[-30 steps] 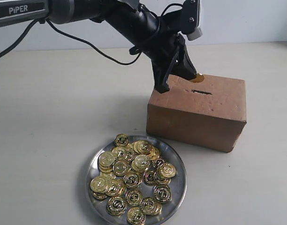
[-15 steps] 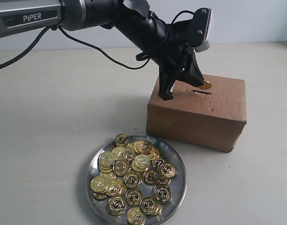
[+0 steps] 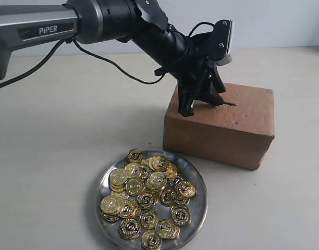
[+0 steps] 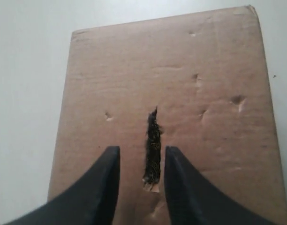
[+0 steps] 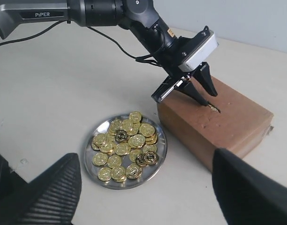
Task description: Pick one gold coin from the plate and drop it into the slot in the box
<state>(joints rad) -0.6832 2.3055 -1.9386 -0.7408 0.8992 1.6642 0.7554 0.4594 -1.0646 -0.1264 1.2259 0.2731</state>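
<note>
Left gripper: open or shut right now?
Open. The left wrist view shows the left gripper with fingers apart above the box, the slot visible in the gap, nothing held between them.

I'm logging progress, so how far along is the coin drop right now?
Done, apparently: the left gripper sits over the box with its jaws apart and empty, straddling the slot, where a yellowish glint hints a coin went in. In hand: nothing. Left: only backing that gripper away; a heap of gold coins lies on the plate.
</note>
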